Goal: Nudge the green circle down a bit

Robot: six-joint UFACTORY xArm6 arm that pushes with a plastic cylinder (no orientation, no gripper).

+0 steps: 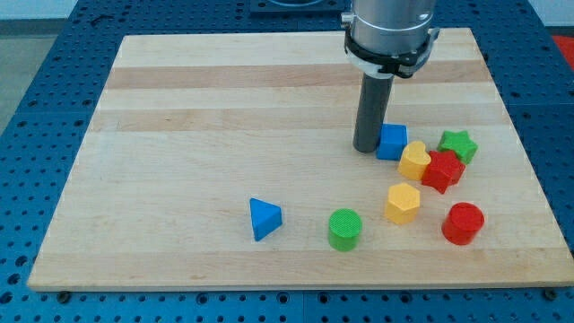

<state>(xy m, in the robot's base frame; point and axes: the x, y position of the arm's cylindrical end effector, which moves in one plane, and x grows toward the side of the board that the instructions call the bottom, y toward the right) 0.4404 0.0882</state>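
**Rod parked by the blue cube, green circle not yet approached**

There was no claw on this arm to be wide, narrow or holding anything; it ended in a plain dark rod, and my tip (367, 149) rested on the bench (179, 117) just at the view's left of the blue cube (392, 142), touching it or very nearly, I could not tell which. To the view's right of the tip sat the cluster: a yellow heart-like block (414, 161), a red block (442, 170) against it whose shape I could not quite read, and a green star (457, 145) beyond them; lower and to the right of the tip lay a yellow hexagon (403, 203) and a red circle (463, 223).

The green circle (344, 229), the block the task named, stood well below the tip and slightly to its left, apart from it, with the blue triangle (265, 218) further left again.

To my eye the task was at the approach step, the push itself not begun; the next move would call for bringing the tip to a spot just above the green circle, passing left of the yellow hexagon so as not to disturb it; then a short, gentle stroke toward the view's bottom, stopping well before the bench's edge.
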